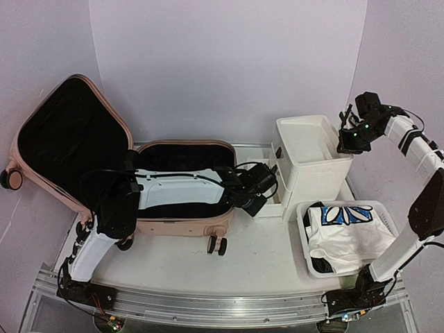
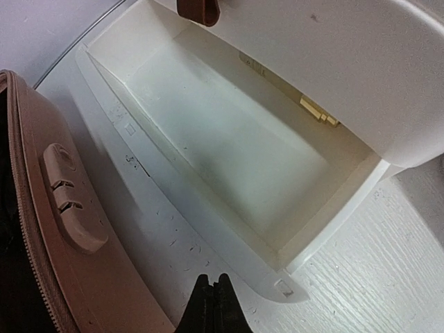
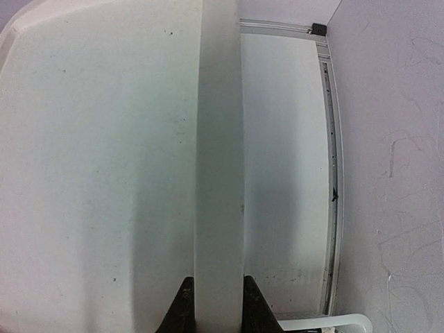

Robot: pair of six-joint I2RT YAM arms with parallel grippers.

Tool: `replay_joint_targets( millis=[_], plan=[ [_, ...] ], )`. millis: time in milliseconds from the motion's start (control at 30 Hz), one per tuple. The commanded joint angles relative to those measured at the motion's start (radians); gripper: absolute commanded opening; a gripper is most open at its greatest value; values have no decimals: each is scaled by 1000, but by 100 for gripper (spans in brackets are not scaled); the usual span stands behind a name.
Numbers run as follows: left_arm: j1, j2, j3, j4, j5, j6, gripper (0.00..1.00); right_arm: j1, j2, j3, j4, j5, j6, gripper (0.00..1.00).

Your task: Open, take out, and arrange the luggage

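Listing: luggage (image 1: 180, 222) lying open at bench (image 1: 263, 257) left, lid raised. My left tool (image 2: 214, 279) pinched shut, empty, above open drawer (image 2: 229, 159). My right tool (image 3: 218, 291) clamping top rim of white drawer unit (image 1: 312, 149).

place: robot lab cell | cues: plain lilac backdrop (image 1: 229, 62), aluminium mounting rail (image 1: 222, 306)

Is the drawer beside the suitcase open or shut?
Open. The drawer is pulled out of the unit, and its white floor shows.
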Motion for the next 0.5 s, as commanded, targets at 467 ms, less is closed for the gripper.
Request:
replay_joint_targets(
  millis=[467],
  plan=[
    [-4, 134, 176, -11, 30, -34, 1, 4, -127, -28, 5, -123, 42, 0]
  ],
)
